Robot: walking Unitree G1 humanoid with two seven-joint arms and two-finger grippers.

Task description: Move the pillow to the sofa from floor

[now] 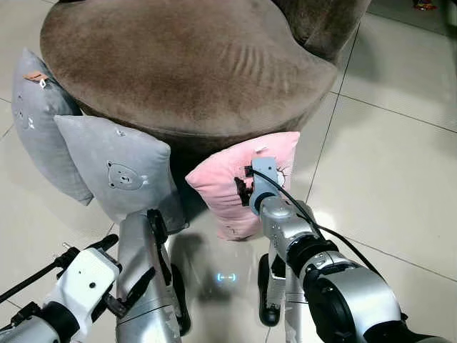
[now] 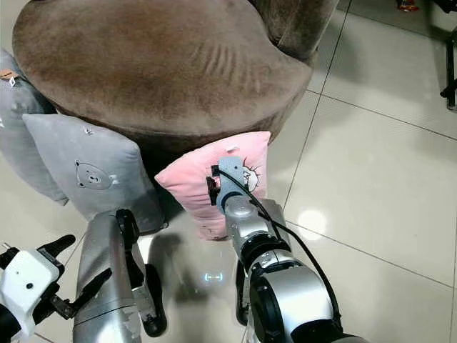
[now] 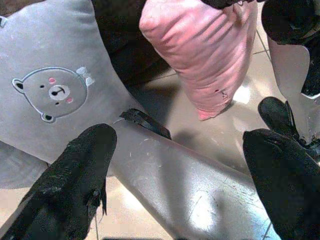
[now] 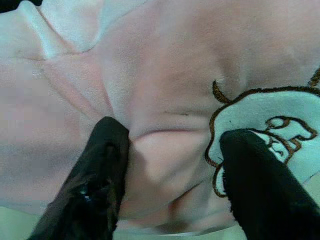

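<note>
Right end effector open against the pink pillow at the foot of the sofa.

The pink pillow [image 1: 239,182] stands on the tiled floor [image 1: 385,164] in the centre of the frame, leaning against the brown sofa [image 1: 186,64]. The right end effector [image 4: 167,170] presses into it, black fingers [image 4: 100,175] standing apart on the fabric. The left end effector [image 3: 175,175] hangs wide open at lower left, holding nothing. Two grey bear pillows [image 1: 118,175] lean at the left of the frame.
</note>
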